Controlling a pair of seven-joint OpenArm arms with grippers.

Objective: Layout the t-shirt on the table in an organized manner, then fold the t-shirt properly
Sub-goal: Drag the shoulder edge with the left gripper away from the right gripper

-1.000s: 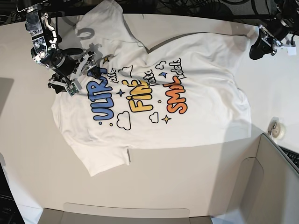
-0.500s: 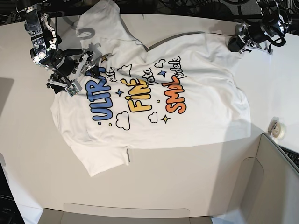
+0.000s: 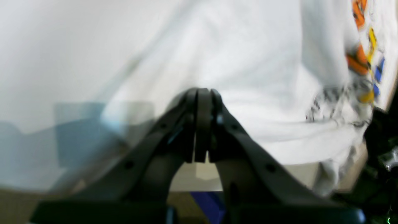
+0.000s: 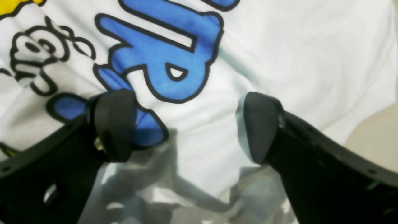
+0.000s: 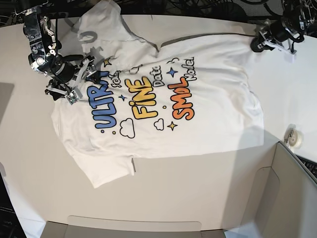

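I have the t-shirt (image 5: 163,106) lying print-up on the table (image 5: 29,163), its body mostly flat, one sleeve bunched near the blue lettering and a fold running under the collar. My right gripper (image 4: 186,124) hangs over the blue lettering with its jaws wide apart, nothing between them — the pads (image 4: 113,124) sit well above the cloth. My left gripper (image 3: 202,124) is at the shirt's far corner from the lettering, jaws pressed together; in the wrist view I see no cloth pinched between the tips, so I judge it empty, though the picture is blurred.

I take this to be the spreading stage. To do it well, I would set the right jaws down on the bunched sleeve edge beside the lettering, not on the flat print, pinch one layer only, and pull outward low — away from the lettering — while the left holds its corner taut.
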